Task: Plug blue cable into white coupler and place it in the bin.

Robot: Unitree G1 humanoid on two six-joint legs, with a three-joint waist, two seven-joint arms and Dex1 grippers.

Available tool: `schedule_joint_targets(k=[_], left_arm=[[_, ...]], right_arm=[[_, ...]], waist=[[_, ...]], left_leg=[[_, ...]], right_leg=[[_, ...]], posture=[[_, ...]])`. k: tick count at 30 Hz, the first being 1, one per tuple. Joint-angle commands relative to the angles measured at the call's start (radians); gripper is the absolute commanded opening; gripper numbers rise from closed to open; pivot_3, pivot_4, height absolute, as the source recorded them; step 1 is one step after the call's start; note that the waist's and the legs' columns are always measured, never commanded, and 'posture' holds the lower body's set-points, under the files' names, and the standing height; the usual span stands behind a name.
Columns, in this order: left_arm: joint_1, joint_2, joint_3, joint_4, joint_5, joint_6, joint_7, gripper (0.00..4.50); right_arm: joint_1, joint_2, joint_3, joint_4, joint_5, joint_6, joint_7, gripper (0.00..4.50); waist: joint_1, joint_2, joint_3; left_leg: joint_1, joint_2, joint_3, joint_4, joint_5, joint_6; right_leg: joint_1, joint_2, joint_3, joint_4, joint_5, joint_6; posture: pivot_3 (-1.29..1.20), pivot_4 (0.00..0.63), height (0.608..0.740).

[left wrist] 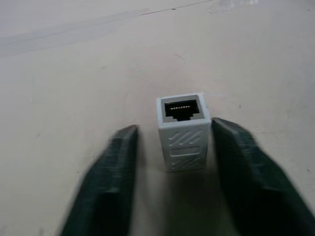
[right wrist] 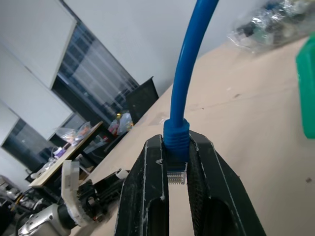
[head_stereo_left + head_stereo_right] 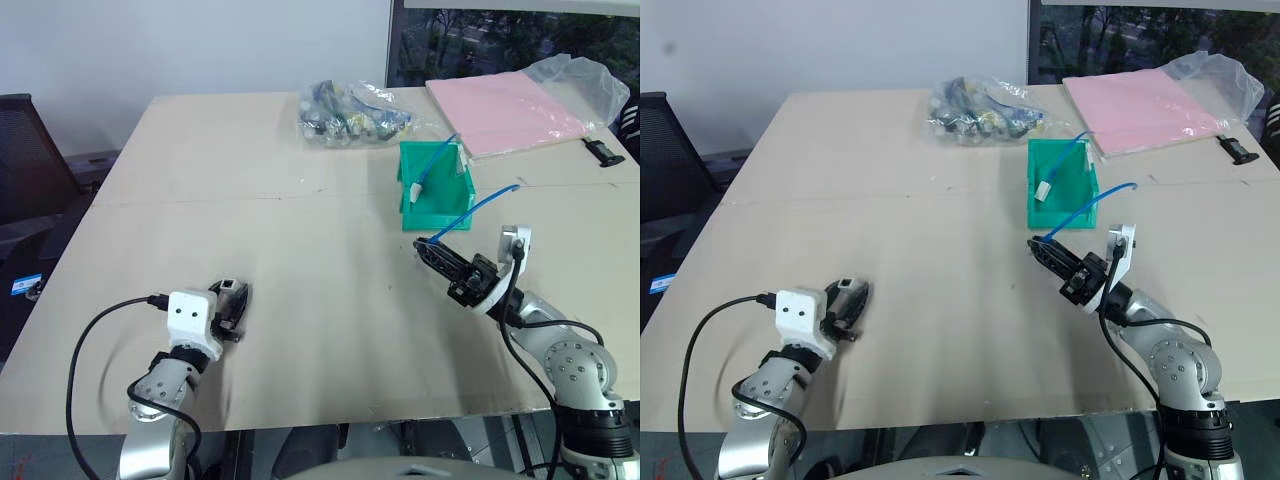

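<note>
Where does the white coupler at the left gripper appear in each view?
Left eye view: white coupler in the lower left, at the tips of the left gripper.
Right eye view: same spot, lower left.
Left wrist view: between that gripper's fingers, socket showing.
Right wrist view: too small to tell.
Shared landmark: the left gripper.

A: Table [image 3: 300, 330], near-left?
B: Small white plastic coupler [image 1: 183, 132] on it, between the left gripper's [image 1: 172, 182] fingers.

A: Right?
B: Thin blue network cable [image 3: 470, 215] runs from the right gripper [image 3: 428, 247] up past the front of the teal plastic bin [image 3: 436, 205]; clear bag of parts [image 3: 350, 112] behind-left.
</note>
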Motion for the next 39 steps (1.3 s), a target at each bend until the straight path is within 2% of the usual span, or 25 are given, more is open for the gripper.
schedule_joint_targets(k=[1, 6, 10, 13, 15, 19, 23, 29, 39], left_arm=[[-0.012, -0.006, -0.007, 0.031, 0.013, -0.003, 0.024, 0.52], [-0.08, 0.005, -0.07, 0.049, -0.018, -0.007, -0.048, 0.54], [-0.246, 0.02, -0.217, 0.101, -0.14, 0.065, -0.311, 0.54], [-0.469, 0.063, -0.395, 0.281, -0.108, 0.068, -0.601, 0.54], [-0.591, 0.074, -0.471, 0.413, -0.077, 0.044, -0.72, 0.54], [-0.755, 0.053, -0.533, 0.617, -0.078, 0.01, -0.898, 0.54], [-0.931, 0.021, -0.585, 0.906, -0.011, -0.133, -1.075, 0.54], [-1.06, -0.04, -0.574, 1.138, 0.04, -0.261, -1.114, 0.54], [-1.093, -0.066, -0.552, 1.222, 0.073, -0.328, -1.129, 0.54]], right_arm=[[0.01, 0.006, -0.023, -0.059, 0.011, -0.015, -0.008, 0.0], [0.001, -0.004, -0.02, -0.06, -0.016, -0.025, -0.007, 0.0], [-0.073, -0.043, 0.017, -0.044, -0.082, -0.037, 0.049, 0.0], [-0.149, -0.111, 0.116, -0.007, -0.222, -0.088, 0.164, 0.0], [-0.184, -0.134, 0.163, 0.04, -0.288, -0.118, 0.212, 0.0], [-0.223, -0.147, 0.216, 0.125, -0.387, -0.214, 0.314, 0.0], [-0.256, -0.148, 0.231, 0.244, -0.486, -0.35, 0.398, 0.0], [-0.239, -0.129, 0.277, 0.31, -0.578, -0.452, 0.449, 0.0], [-0.229, -0.072, 0.288, 0.344, -0.62, -0.454, 0.43, 0.0]], waist=[[0.001, 0.0, 0.0], [0.004, 0.004, -0.003], [0.0, 0.004, -0.003], [-0.004, 0.004, -0.003], [-0.013, 0.002, -0.005], [-0.037, 0.002, -0.005], [-0.033, 0.001, -0.005], [-0.025, 0.001, -0.005], [-0.025, 0.001, -0.005]], left_leg=[[0.0, 0.0, 0.0, 0.0, 0.0, 0.0], [0.001, 0.0, -0.003, 0.0, 0.0, 0.0], [0.0, -0.002, -0.004, 0.002, 0.0, 0.0], [0.0, -0.004, -0.004, 0.004, 0.001, -0.001], [-0.001, -0.003, -0.006, 0.004, 0.003, -0.003], [-0.002, -0.002, -0.006, 0.003, 0.003, -0.003], [-0.004, -0.003, -0.007, 0.002, 0.003, -0.004], [-0.003, -0.005, -0.012, 0.009, 0.003, -0.003], [-0.003, -0.005, -0.014, 0.016, 0.002, -0.003]], right_leg=[[0.0, 0.0, 0.0, 0.0, 0.0, 0.0], [0.001, 0.0, -0.003, 0.0, 0.001, 0.0], [0.002, 0.001, -0.004, 0.0, 0.002, 0.001], [0.002, 0.002, -0.006, 0.0, 0.003, 0.002], [0.003, 0.003, -0.007, 0.0, 0.003, 0.002], [-0.001, 0.001, -0.012, -0.002, 0.003, 0.002], [-0.002, -0.001, -0.015, -0.002, 0.003, 0.002], [0.002, -0.001, -0.021, -0.001, 0.003, 0.001], [0.004, -0.001, -0.021, 0.0, 0.004, 0.003]], posture=[[0.0, 0.15, 0.74], [0.0, 0.15, 0.74], [0.0, 0.15, 0.74], [0.0, 0.15, 0.74], [0.0, 0.15, 0.74], [0.0, 0.15, 0.74], [0.0, 0.15, 0.74], [0.0, 0.15, 0.74], [0.0, 0.15, 0.74]])
